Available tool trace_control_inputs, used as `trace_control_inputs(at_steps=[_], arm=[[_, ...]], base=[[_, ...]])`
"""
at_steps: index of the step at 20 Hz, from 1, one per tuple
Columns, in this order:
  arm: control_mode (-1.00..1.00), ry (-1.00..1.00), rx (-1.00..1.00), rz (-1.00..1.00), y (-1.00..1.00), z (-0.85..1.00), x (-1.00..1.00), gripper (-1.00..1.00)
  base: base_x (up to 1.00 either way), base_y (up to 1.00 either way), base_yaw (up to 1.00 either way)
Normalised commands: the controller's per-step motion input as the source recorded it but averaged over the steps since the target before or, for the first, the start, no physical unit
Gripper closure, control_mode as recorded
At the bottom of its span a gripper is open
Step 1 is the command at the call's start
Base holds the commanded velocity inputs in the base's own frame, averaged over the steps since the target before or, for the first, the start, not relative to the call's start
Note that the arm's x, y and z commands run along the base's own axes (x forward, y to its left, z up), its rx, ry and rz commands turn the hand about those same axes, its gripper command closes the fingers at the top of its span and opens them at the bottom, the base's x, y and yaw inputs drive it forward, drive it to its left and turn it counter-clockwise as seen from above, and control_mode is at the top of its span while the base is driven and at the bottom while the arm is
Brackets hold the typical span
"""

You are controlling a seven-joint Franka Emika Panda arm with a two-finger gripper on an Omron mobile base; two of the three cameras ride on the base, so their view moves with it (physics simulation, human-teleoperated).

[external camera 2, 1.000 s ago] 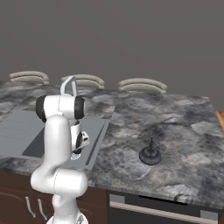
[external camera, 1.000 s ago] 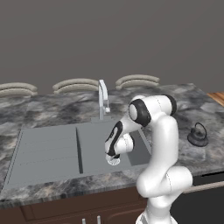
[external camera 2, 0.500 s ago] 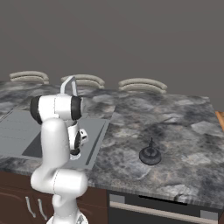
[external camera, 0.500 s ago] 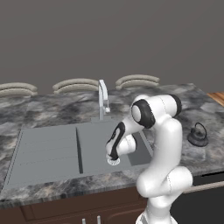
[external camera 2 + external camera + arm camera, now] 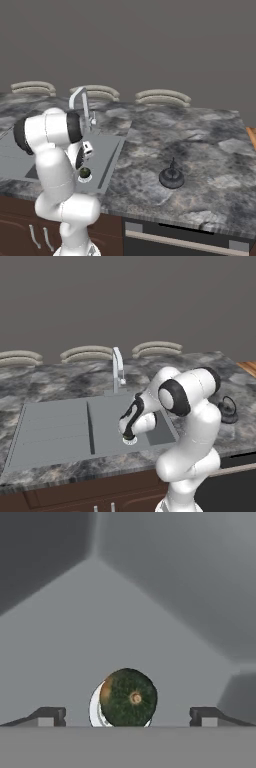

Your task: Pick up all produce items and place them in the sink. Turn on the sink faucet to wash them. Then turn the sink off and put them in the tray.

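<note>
Produce-wise, you've got the round dark green produce item (image 5: 128,697) sitting right on the white drain (image 5: 96,709) at the bottom of the sink (image 5: 60,426) basin, with your gripper (image 5: 128,716) hanging over it, fingers spread wide, holding nothing.

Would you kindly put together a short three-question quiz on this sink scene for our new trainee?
1. True or false: the produce item lies over the white drain in the sink.
2. The jaws of the gripper are: A) shut on the produce, B) spread wide on either side of it, not touching.
3. What black object stands on the counter to the right of the sink?

Key: 1 true; 2 B; 3 the kettle.
</note>
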Motion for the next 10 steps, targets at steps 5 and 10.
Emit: trace_control_inputs(at_steps=[5,10], arm=[[-1.00,-0.11,0.09,0.00,-0.18,0.78,-0.23,-1.00],[-1.00,-0.11,0.13,0.00,-0.27,0.84,-0.26,-1.00]], base=[[0.00,0.00,0.00],[0.00,0.00,0.00]])
